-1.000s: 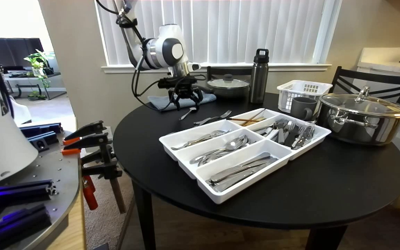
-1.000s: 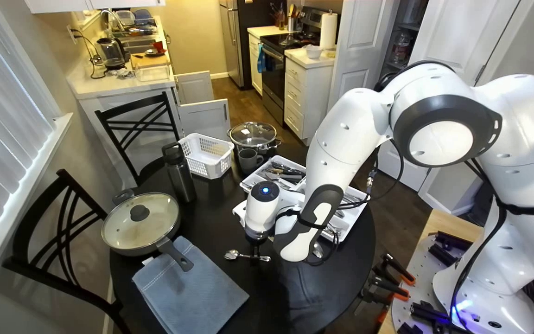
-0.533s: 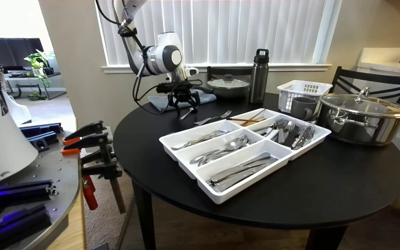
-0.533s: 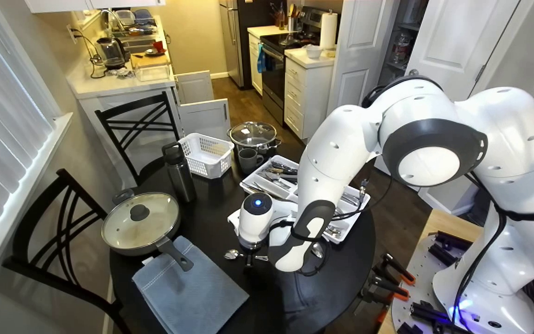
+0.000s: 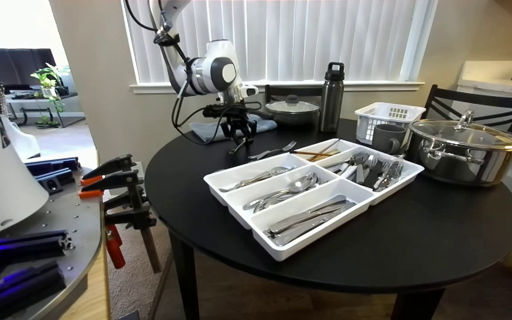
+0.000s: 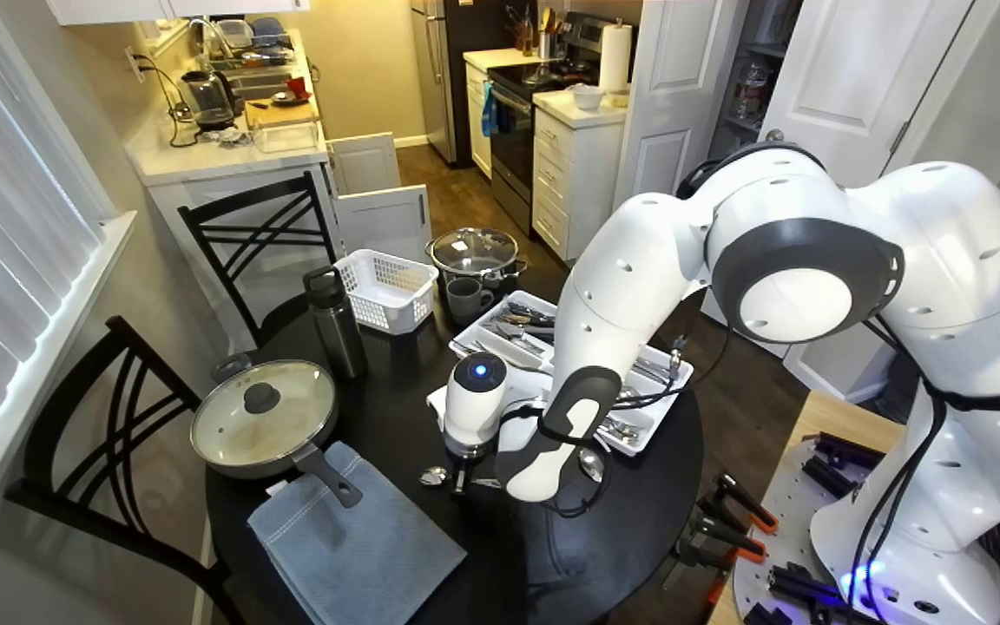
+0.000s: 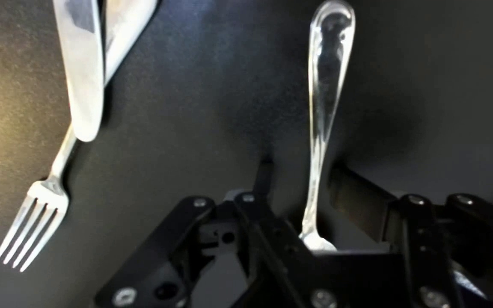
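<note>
The fingers of the gripper (image 7: pixel 302 174) stand closer together than half a second earlier, narrowed but apart. Between them, in the wrist view, the spoon (image 7: pixel 321 119) lies on the round black table (image 5: pixel 416 231), a gap showing at either side of its neck. Nearby, a table knife (image 7: pixel 84 81) crosses over a fork (image 7: pixel 49 194).

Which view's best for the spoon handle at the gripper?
Wrist view: the spoon handle shows large and full-length, extending out from the open gripper. In both exterior views it is small, with the gripper hiding part.
</note>
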{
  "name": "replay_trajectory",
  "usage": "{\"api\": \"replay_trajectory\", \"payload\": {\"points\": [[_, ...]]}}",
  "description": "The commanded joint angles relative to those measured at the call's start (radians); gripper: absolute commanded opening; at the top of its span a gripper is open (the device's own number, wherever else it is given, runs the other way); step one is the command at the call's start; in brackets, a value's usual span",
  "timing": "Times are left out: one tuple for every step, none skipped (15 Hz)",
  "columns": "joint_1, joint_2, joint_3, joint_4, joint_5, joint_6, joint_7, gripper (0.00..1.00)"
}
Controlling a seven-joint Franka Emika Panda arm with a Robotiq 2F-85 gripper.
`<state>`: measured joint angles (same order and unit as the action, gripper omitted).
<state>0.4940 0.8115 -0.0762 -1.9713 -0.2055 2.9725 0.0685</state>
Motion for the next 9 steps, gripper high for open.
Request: {"api": "replay_trajectory", "payload": {"points": [[-0.059, 0.000, 0.030, -0.003, 0.046, -0.034, 0.027, 0.09], [-0.070, -0.001, 0.033, -0.003, 0.057, -0.034, 0.029, 0.03], [-0.083, -0.005, 0.039, -0.006, 0.068, -0.034, 0.029, 0.01], [-0.093, -0.004, 0.044, -0.007, 0.076, -0.032, 0.029, 0.00], [-0.105, -0.008, 0.052, -0.010, 0.083, -0.031, 0.027, 0.00], [-0.117, -0.009, 0.060, -0.013, 0.089, -0.029, 0.025, 0.02], [-0.124, -0.012, 0.064, -0.017, 0.094, -0.026, 0.026, 0.02], [-0.129, -0.021, 0.064, -0.023, 0.098, -0.026, 0.026, 0.02], [-0.137, -0.032, 0.066, -0.030, 0.101, -0.024, 0.024, 0.02]]}}
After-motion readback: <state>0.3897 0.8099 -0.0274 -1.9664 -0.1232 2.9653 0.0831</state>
